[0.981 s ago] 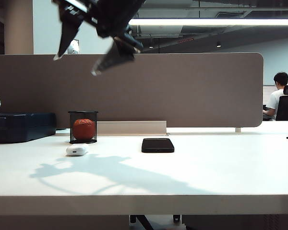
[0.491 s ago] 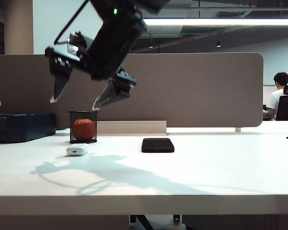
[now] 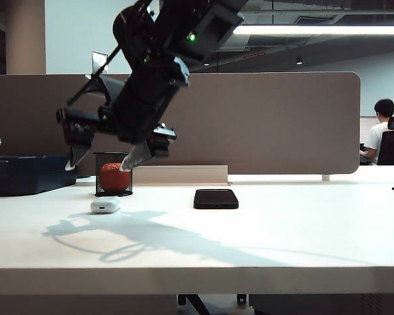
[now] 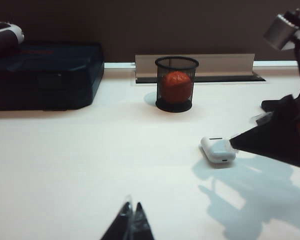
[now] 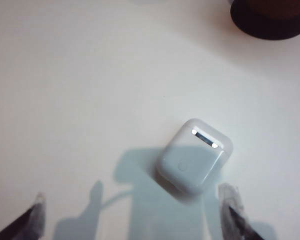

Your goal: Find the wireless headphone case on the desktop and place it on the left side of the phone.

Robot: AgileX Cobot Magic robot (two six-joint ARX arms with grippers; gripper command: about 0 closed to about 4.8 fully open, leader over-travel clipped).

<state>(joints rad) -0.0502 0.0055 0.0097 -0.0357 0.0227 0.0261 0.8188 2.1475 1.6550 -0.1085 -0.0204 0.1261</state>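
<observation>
The wireless headphone case [image 3: 106, 205] is a small glossy white pebble lying on the white desktop [image 3: 282, 236], well left of the black phone [image 3: 216, 199]. It also shows in the left wrist view as the case [image 4: 218, 149] and in the right wrist view as the case [image 5: 194, 154]. My right gripper [image 3: 97, 165] has reached across to the left and hangs open just above the case, which lies nearer one fingertip [image 5: 232, 207]. Nothing is between its fingers. My left gripper [image 4: 132, 206] is shut and empty, low over bare desktop, apart from the case.
A black mesh cup holding an orange-red ball [image 3: 114, 176] stands just behind the case. A dark blue box [image 3: 30, 172] lies at the far left. A grey partition [image 3: 269, 125] runs along the back. A seated person [image 3: 379, 134] is far right.
My right arm has come down from high above the desk toward the case, and its fingers have spread slightly wider. The case, the phone and the left gripper have not moved.
</observation>
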